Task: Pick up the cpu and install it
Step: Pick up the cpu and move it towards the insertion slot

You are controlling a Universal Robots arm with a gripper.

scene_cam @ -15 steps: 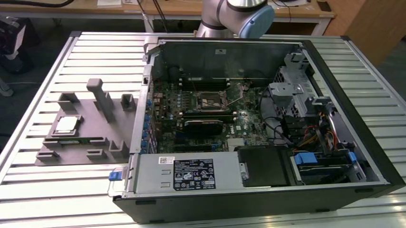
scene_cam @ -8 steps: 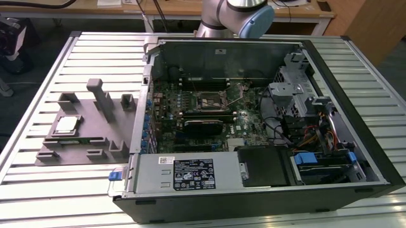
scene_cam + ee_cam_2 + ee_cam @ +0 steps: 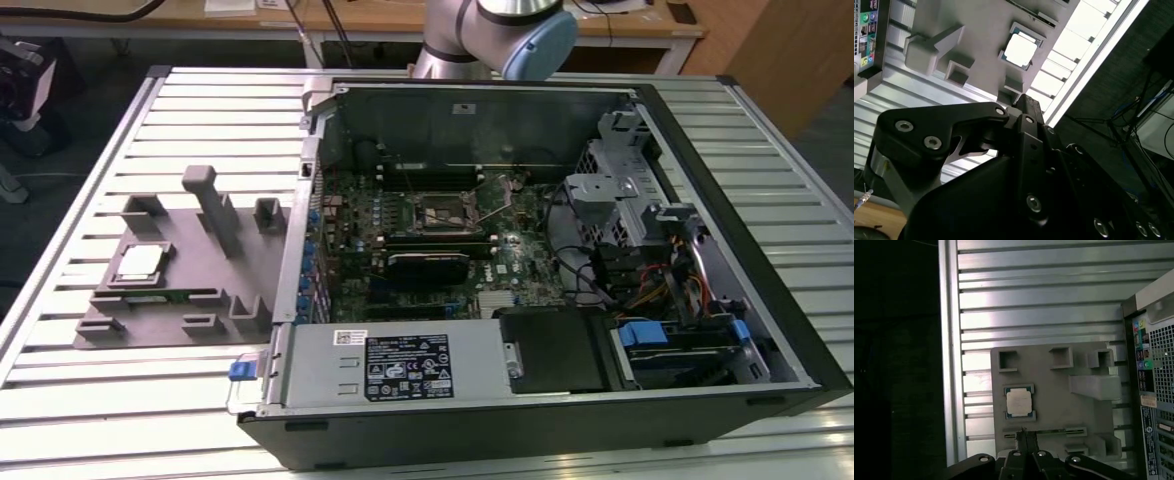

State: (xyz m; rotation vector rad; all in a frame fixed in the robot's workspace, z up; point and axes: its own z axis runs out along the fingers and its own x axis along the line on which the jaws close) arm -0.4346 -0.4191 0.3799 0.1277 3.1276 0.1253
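Where molded gray fixture (image 3: pixel 150 322) sits, square silvery cpu (image 3: pixel 140 262) rests.

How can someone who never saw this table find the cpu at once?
Beside the open computer case, on the exterior view's left, lies a gray holder plate with raised blocks. The cpu sits on it: the only flat silvery square among gray blocks.

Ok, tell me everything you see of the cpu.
The cpu is a small flat square chip with a silvery metal top and a pale rim. It lies flat, top up, in a seat of the gray tray on the slatted table, at the exterior view's left of the open computer case. Only the tray touches it.
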